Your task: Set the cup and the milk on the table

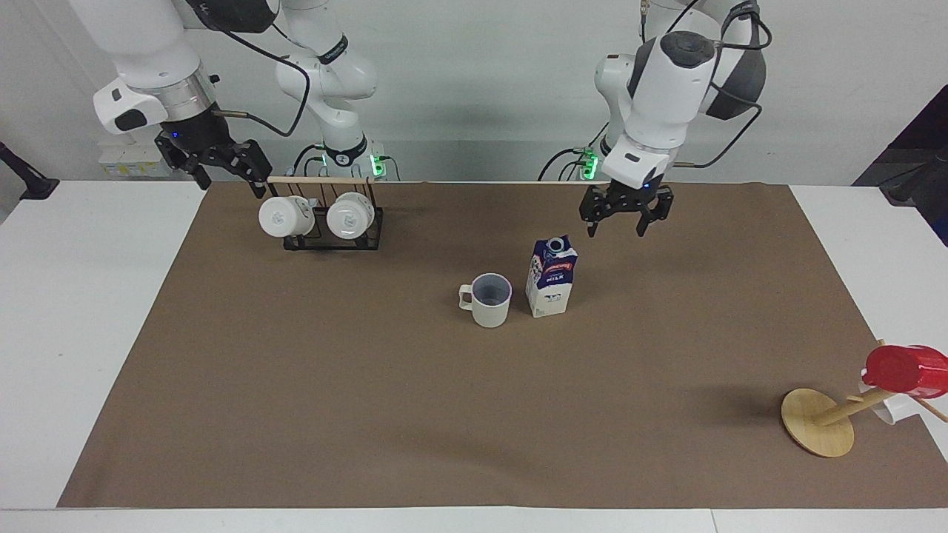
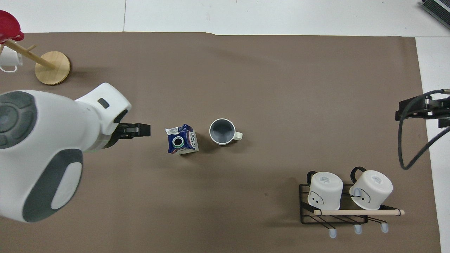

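Left gripper (image 1: 617, 220) raised, fingers apart — right gripper (image 1: 222, 166) likewise, waiting.

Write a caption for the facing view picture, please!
Milk carton and mug stand side by side on the brown mat; open left gripper hangs above.

Bright, even light; soft faint shadows; sharp focus

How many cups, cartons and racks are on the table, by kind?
Off-white cup: 1
White mugs on the wire rack: 2
Red cup: 1
White mug under the red cup: 1
Milk carton: 1
Wire rack: 1
Wooden cup stand: 1
Total: 8
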Tool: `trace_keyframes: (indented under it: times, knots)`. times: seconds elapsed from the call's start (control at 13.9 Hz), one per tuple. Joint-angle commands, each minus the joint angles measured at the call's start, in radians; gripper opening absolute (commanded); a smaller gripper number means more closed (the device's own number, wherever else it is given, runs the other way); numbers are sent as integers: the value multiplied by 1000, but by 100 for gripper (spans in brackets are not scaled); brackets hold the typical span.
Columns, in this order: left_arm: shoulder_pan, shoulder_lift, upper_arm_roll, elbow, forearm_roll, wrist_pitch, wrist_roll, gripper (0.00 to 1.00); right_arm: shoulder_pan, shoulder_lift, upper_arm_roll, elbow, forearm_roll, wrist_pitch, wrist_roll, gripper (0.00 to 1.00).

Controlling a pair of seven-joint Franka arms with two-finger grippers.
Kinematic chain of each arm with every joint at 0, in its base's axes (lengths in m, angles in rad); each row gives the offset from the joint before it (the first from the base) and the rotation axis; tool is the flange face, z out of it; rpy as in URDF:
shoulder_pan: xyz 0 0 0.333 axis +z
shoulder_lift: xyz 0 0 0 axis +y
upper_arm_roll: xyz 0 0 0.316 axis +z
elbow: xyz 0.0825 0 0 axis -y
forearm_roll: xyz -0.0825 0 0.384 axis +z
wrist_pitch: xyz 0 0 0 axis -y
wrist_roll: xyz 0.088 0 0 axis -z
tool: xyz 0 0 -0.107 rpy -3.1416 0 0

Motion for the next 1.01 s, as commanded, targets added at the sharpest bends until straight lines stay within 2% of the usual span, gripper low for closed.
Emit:
trace_keyframes:
  times: [0.0,0.29,0.93]
  knots:
    - [87,21,-12,122,-36,-151,58,100,-14,-14,7,-10,20,-5,-22,100]
    - [162,10,-12,176,-36,-231,69,100,-13,-14,7,-10,20,-4,-23,100]
    - [167,10,-12,196,-30,-267,90,100,-14,-14,7,-10,20,-4,-23,100]
